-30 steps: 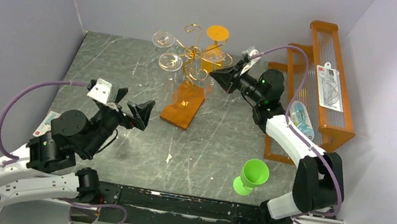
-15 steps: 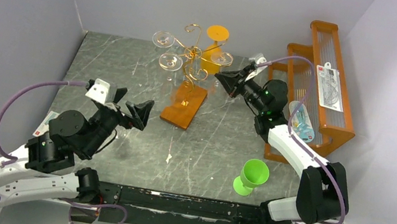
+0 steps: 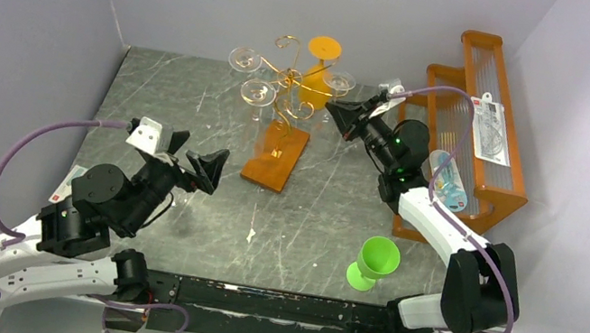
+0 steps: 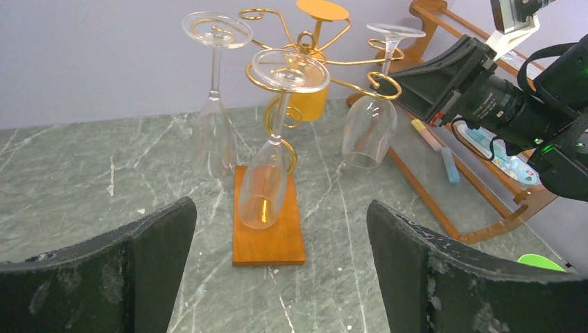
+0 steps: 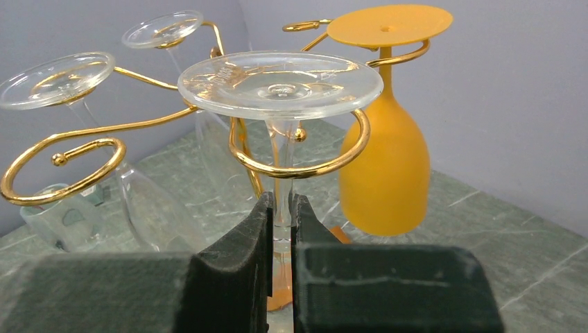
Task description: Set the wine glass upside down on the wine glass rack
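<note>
The wine glass rack (image 3: 285, 90) stands at the back centre on its wooden base (image 3: 274, 158), its gold scroll arms (image 5: 298, 168) spreading out. A clear wine glass (image 5: 281, 82) hangs upside down. Its stem runs through one curl and its foot sits just above the wire. My right gripper (image 5: 281, 208) is shut on that stem below the curl, seen from above on the rack's right side (image 3: 339, 112). My left gripper (image 4: 281, 211) is open, high over the table in front of the rack, and holds nothing.
Two more clear glasses (image 4: 216, 104) (image 4: 274, 159) and an orange glass (image 5: 385, 159) hang upside down on the rack. An orange stepped wooden shelf (image 3: 491, 178) with small packets stands at the right. A green cup (image 3: 373, 263) sits near the right arm's base.
My right gripper has moved a little to the right and back with the glass stem in it, and the glass foot moved with it. The left arm has not moved.
</note>
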{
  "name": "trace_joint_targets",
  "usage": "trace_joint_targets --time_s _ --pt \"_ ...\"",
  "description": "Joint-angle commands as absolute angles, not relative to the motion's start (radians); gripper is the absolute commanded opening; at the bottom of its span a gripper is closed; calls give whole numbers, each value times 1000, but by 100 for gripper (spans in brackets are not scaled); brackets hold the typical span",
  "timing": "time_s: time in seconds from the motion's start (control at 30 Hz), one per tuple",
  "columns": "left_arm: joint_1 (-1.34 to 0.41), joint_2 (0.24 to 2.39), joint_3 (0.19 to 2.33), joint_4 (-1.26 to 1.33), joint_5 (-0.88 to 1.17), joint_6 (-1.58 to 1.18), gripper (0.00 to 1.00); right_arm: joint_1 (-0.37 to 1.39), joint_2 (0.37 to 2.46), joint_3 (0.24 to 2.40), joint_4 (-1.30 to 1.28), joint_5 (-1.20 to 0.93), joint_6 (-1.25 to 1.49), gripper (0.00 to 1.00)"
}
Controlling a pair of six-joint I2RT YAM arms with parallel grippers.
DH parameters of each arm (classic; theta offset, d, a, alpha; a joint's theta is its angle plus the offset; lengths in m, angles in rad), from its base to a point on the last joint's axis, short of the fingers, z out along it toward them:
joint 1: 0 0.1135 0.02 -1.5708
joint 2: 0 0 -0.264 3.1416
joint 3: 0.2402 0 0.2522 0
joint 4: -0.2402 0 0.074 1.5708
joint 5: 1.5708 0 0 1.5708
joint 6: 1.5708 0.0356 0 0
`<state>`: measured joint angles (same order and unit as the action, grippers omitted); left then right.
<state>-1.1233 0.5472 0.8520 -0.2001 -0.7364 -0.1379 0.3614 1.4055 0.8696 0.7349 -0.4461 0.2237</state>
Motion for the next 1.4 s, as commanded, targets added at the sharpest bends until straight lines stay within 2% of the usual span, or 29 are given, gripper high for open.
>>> trace_joint_targets --time_s 0.0,0.8,1.23,1.37 --pt "-1128 542 864 -210 -723 -137 97 359 1432 911 748 -413 241 0" --pt "-1128 551 858 -202 -728 -127 97 359 1377 819 877 -348 269 0" --pt "-1128 552 864 -202 -727 -123 97 359 1457 916 742 -376 305 0" --pt "-1127 555 867 -201 -727 -121 97 359 1465 924 730 -400 301 6"
